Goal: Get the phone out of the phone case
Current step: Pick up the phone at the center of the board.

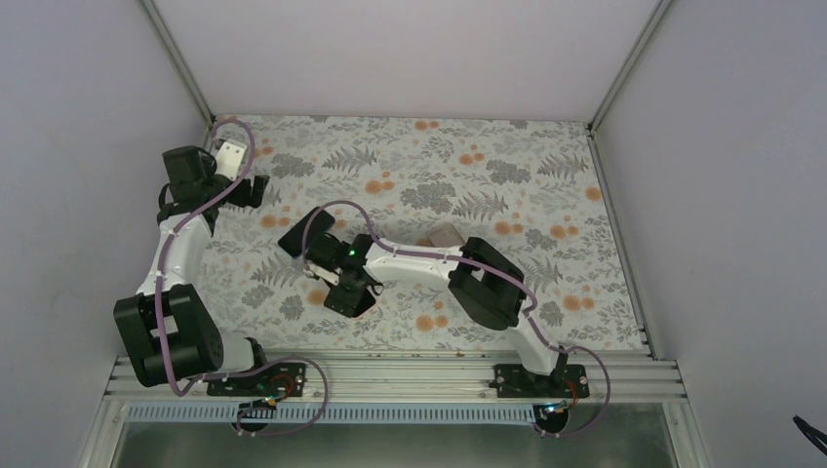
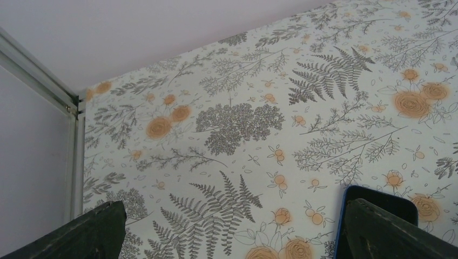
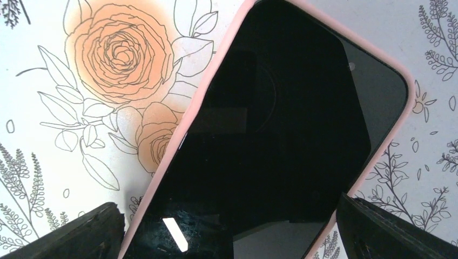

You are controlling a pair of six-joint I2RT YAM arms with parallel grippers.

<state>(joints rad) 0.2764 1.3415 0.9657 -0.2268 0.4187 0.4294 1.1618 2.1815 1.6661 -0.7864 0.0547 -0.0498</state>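
Observation:
A phone (image 3: 270, 140) with a black screen lies face up in a pink case (image 3: 178, 135) on the floral table cover. My right gripper (image 3: 232, 232) is open just above it, one finger (image 3: 70, 232) outside the left long edge and the other finger (image 3: 394, 232) over the right pink edge. In the top view the right gripper (image 1: 349, 294) is at the table's middle left and hides this phone. My left gripper (image 2: 232, 237) is open and empty at the back left (image 1: 252, 188). A second phone in a blue case (image 2: 372, 197) lies by its right finger (image 2: 389, 232).
A greyish-pink flat object (image 1: 444, 235) lies behind the right forearm. White walls and metal frame posts (image 1: 176, 58) enclose the table on three sides. The back left corner post (image 2: 48, 75) is close to the left gripper.

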